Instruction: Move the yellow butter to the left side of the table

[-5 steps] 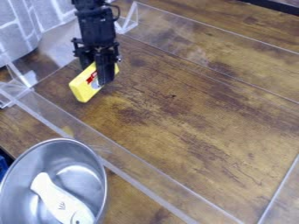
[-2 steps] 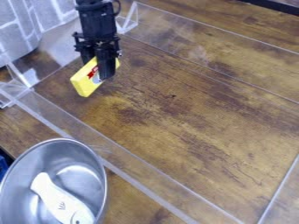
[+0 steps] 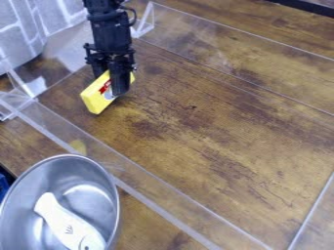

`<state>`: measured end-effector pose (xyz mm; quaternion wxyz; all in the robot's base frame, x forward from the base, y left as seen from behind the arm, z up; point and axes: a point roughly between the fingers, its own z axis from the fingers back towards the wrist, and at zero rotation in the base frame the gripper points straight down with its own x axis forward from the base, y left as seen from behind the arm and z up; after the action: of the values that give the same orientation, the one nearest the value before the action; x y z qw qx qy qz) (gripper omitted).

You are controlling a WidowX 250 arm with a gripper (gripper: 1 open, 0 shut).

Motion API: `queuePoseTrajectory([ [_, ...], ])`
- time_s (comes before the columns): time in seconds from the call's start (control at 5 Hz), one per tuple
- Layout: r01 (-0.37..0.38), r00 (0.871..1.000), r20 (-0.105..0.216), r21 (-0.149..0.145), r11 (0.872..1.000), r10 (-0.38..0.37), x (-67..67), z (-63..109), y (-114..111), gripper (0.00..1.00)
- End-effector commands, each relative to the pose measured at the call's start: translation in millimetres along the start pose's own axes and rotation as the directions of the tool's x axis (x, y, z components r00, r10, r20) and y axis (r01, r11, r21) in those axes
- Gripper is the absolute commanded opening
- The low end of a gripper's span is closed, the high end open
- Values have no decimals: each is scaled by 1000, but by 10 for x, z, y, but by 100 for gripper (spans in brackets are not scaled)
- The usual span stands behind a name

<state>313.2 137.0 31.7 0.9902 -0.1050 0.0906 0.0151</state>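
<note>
Toward the upper left of the frame, the gripper (image 3: 116, 90) pointed steeply downward from a black arm that entered at the top edge. Its fingers were apart, with the yellow butter between them. The tips overlapped the right end of the yellow butter (image 3: 96, 96), on or just at the red-and-white label; the fingers were on either side of the block, and whether they truly pinched it could not be told from this view. The butter lay tilted, its long side running diagonally, and rested on the table (image 3: 222, 117) just inside the clear acrylic edging (image 3: 156, 190) that ran along the left side and lower portion of the work area.

The tabletop was dark brown wood grain, worn, with pale scuffed patches toward the upper centre. At the lower left corner of the frame, outside the acrylic strip, a round metal bowl (image 3: 59, 176) stood with a white spoon-like object (image 3: 59, 220) lying inside it. Pale, indistinct material occupied the upper left corner behind the arm.
</note>
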Motion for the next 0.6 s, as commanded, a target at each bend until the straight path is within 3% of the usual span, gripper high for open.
queuePoseTrajectory([
  [0.0,20,998,51,33,999,-21,58,182,-18,0],
  [0.4,24,998,52,36,999,-25,62,295,-79,0],
])
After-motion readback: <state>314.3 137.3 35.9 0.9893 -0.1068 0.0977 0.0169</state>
